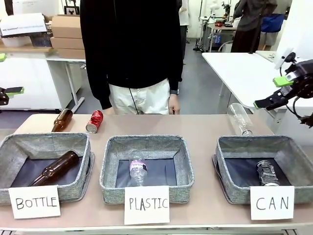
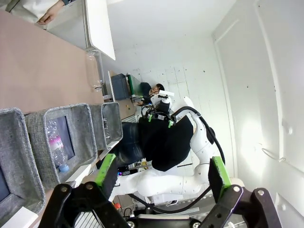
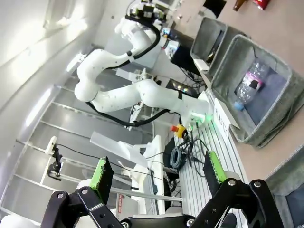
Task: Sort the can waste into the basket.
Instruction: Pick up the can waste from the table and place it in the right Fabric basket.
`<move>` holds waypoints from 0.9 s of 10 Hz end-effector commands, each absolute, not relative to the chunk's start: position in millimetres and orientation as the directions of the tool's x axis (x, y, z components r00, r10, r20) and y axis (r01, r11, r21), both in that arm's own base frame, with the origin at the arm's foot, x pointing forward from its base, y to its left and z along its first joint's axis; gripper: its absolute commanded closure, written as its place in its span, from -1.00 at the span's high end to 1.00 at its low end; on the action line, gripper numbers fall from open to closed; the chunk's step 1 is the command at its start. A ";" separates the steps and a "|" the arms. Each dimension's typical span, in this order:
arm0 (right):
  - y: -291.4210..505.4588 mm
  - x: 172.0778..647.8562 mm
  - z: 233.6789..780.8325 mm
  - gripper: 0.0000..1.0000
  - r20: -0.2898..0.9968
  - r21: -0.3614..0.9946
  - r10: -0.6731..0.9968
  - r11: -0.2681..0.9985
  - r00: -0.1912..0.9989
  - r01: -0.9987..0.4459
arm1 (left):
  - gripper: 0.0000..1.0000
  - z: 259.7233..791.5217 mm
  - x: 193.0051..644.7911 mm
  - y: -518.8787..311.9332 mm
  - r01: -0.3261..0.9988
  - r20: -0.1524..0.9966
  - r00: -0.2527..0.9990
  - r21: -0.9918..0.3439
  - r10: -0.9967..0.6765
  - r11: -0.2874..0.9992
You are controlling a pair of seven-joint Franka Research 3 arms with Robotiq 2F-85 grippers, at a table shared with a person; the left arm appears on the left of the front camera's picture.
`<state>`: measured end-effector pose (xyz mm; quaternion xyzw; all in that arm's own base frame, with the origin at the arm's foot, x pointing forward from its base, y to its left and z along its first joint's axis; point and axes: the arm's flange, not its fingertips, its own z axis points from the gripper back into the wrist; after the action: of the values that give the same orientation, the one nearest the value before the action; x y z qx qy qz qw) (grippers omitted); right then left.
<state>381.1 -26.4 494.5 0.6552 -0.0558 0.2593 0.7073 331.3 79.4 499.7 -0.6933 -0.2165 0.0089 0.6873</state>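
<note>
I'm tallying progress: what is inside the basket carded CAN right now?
One silvery-grey can lies in the CAN basket, towards its right side. The basket's near wall and the white card hide the front strip of its floor.

Red white-printed can (image 1: pixel 94 121), silvery-grey can (image 1: pixel 267 173), grey woven basket (image 1: pixel 238 193) with dark lining, white card (image 1: pixel 272 202).
</note>
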 end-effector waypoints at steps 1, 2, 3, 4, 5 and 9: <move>-25.7 380.9 493.0 1.00 0.424 0.893 0.293 0.020 0.857 -0.449 | 1.00 500.2 330.9 77.8 0.313 0.305 0.899 -0.949 0.314 0.026; -25.7 380.9 493.0 1.00 0.424 0.893 0.293 0.020 0.857 -0.449 | 1.00 500.2 330.9 77.8 0.313 0.305 0.899 -0.949 0.314 0.026; -25.7 380.9 493.0 1.00 0.424 0.893 0.293 0.020 0.857 -0.449 | 1.00 500.2 330.9 77.8 0.313 0.305 0.899 -0.949 0.314 0.026; -25.7 380.9 493.0 1.00 0.424 0.893 0.293 0.020 0.857 -0.449 | 1.00 500.2 330.9 77.8 0.313 0.305 0.899 -0.949 0.314 0.026; -25.7 380.9 493.0 1.00 0.424 0.893 0.293 0.020 0.857 -0.449 | 1.00 499.7 331.3 79.4 0.288 0.285 0.906 -0.957 0.313 0.039; -25.7 380.9 493.0 1.00 0.424 0.893 0.293 0.020 0.857 -0.449 | 1.00 547.0 430.9 -9.4 0.308 0.532 0.844 -0.374 -0.069 0.875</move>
<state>381.3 -26.2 493.8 0.6552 -0.0550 0.2587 0.7076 382.3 3.4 554.7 -0.4696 -0.2723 -0.0921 0.8348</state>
